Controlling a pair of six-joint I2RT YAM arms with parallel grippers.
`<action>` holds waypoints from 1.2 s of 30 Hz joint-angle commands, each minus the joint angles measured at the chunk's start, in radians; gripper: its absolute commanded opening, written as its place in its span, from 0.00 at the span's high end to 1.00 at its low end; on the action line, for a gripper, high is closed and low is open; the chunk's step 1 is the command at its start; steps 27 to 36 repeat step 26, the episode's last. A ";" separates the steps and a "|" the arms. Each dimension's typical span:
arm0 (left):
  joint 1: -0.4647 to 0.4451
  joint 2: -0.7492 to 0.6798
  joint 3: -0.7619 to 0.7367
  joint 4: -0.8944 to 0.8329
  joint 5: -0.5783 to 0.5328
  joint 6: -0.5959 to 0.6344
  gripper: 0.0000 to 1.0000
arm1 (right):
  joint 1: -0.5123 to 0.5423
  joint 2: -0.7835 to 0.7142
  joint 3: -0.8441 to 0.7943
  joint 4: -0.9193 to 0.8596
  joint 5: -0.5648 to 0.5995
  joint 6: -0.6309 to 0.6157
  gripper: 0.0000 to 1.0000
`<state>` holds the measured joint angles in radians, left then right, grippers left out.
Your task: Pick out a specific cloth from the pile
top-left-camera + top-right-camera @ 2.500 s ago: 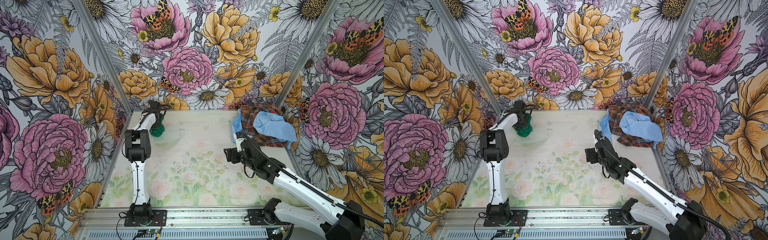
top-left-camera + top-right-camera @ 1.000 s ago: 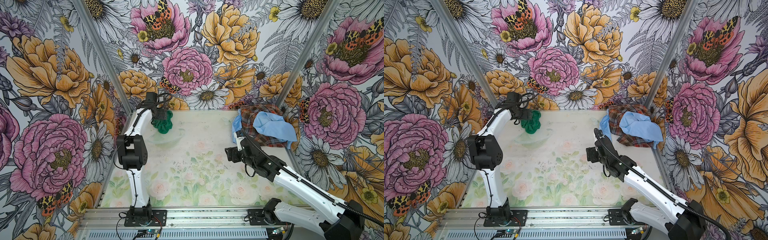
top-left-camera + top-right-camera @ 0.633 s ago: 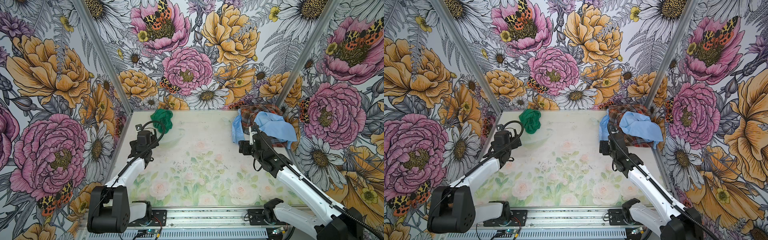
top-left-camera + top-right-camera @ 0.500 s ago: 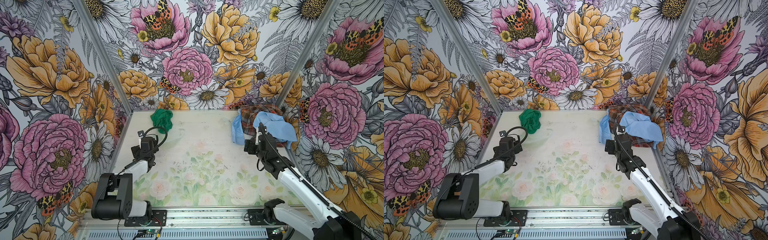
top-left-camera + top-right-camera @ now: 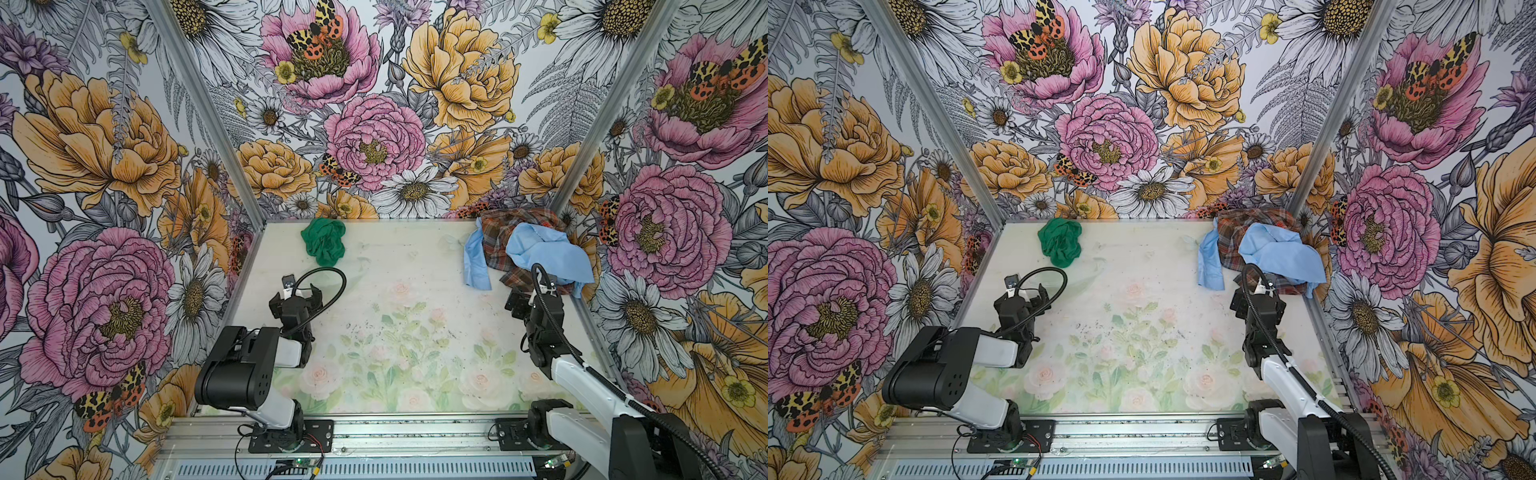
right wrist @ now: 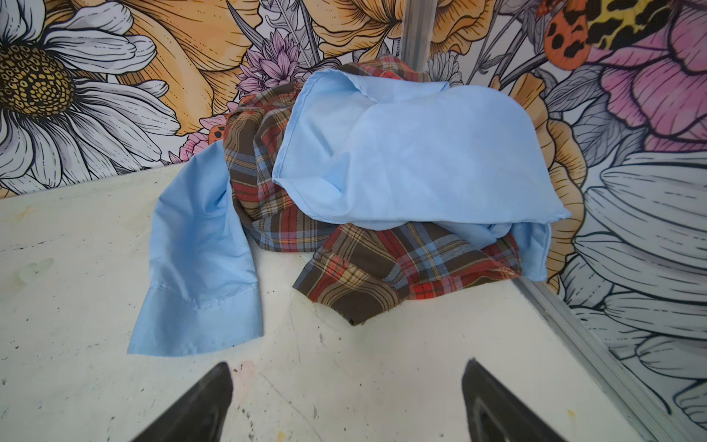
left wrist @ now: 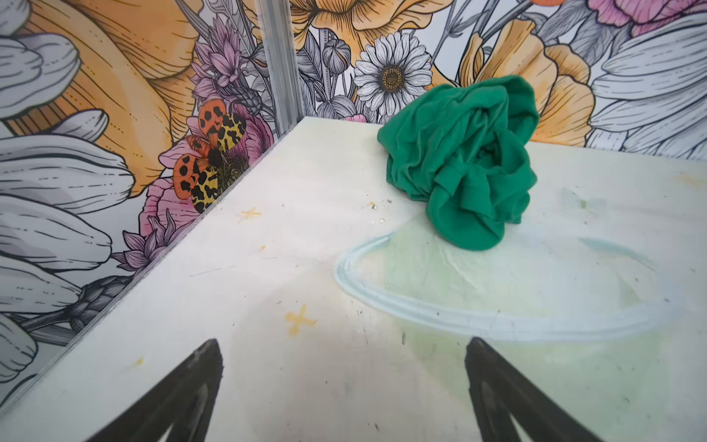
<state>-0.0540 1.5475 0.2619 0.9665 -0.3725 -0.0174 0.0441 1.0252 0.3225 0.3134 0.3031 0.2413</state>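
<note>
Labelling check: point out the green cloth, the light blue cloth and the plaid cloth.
green cloth point(image 5: 324, 244): in a top view, middle of bunch.
light blue cloth point(image 6: 413, 160): right wrist view, top fold.
plaid cloth point(image 6: 382, 275): right wrist view, lower flap.

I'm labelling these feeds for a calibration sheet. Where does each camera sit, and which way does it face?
Both top views: high over the arm-base end of the table, looking down and forward; left arm and right arm show.
Left wrist: low on the left arm, facing the far left corner and the green cloth; only open jaws' tips show.
Right wrist: low on the right arm, facing the far right corner and the pile; only open jaws' tips show.
Shared: both top views show green cloth and pile.
</note>
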 commanded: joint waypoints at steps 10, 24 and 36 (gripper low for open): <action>-0.035 0.013 0.056 0.103 0.024 0.065 0.01 | -0.015 0.241 -0.113 0.623 -0.016 -0.129 0.00; -0.019 0.012 0.079 0.058 0.046 0.051 0.01 | -0.045 0.509 0.072 0.551 -0.183 -0.165 0.00; -0.035 0.015 0.062 0.101 0.002 0.057 0.01 | -0.049 0.510 0.059 0.573 -0.177 -0.163 0.00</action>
